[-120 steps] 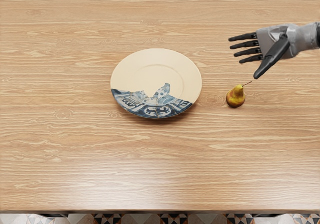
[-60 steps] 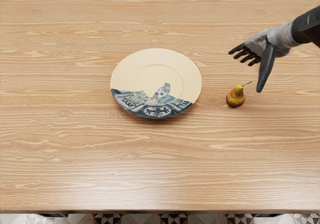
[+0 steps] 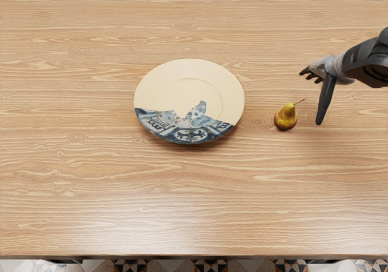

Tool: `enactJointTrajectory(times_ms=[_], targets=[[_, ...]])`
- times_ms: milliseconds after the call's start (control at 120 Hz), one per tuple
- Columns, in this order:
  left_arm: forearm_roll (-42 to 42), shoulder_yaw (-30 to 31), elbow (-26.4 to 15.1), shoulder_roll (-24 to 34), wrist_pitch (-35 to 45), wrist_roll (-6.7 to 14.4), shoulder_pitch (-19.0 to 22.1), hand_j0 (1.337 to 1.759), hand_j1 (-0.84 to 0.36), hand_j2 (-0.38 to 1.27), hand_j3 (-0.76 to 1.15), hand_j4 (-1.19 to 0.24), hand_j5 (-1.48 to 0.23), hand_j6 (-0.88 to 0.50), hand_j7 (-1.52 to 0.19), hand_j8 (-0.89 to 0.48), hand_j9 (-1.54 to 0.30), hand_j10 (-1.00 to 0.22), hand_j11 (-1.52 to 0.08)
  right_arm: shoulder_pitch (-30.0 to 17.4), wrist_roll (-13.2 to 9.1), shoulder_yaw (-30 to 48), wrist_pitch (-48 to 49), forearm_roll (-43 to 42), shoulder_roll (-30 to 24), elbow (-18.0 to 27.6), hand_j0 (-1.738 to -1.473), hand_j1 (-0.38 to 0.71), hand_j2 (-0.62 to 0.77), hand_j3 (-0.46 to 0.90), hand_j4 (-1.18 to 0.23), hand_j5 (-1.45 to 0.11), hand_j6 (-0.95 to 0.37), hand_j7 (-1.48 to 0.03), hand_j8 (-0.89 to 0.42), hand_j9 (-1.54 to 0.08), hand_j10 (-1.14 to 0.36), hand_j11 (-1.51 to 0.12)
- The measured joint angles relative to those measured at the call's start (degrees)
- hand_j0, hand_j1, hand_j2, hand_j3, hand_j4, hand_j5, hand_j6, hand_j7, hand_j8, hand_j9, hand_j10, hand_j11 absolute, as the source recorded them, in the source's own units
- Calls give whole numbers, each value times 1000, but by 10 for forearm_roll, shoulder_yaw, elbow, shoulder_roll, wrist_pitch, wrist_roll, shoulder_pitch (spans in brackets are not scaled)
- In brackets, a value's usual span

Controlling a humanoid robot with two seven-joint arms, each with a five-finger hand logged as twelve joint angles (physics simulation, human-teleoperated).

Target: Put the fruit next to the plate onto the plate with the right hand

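Since a second ago the right robot hand (image 3: 326,77) has dropped lower and turned, one digit now pointing down toward the tabletop (image 3: 91,181). It is open and empty. The pear (image 3: 285,117) stands just left of it, untouched, and the plate (image 3: 182,81) lies farther left. This looks like the approach; next it should close in leftward and wrap the pear.

Table (image 3: 91,181) of light wood, grain plainly visible, matt finish, plate (image 3: 182,81) smooth and cream, ceramic-looking, low sheen, blue-printed patch equally smooth, pear (image 3: 285,117) skin smooth, faintly glossy, my right hand (image 3: 324,79) grey metallic-looking at the palm, fingers (image 3: 324,102) dark, matt, plastic-like.
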Motion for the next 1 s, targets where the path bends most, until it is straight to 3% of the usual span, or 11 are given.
enactJointTrajectory(times_ms=[375, 650, 1000], targets=[[0, 0, 0, 0, 0, 0, 0, 1658, 337, 2, 0, -10, -13, -10, -13, -10, -13, -10, -13, -50, 0, 0, -96, -52, 28, 2, -1658, -348, 0, 0, -4, -2, -5, -1, -4, -2, -3, -2], [0, -1, 0, 0, 0, 0, 0, 1658, 337, 2, 0, -10, -13, -10, -13, -10, -13, -10, -13, -56, 0, 0, -137, -72, 45, 3, -1658, -338, -1, 0, -12, -13, -14, -13, -13, -13, -12, -13], [0, 0, 0, 0, 0, 0, 0, 1658, 337, 2, 0, -10, -13, -10, -13, -10, -13, -10, -13, -58, 0, -4, -149, -93, 62, 25, -1658, -245, -14, 0, -105, -122, -110, -118, -109, -120, -108, -119]])
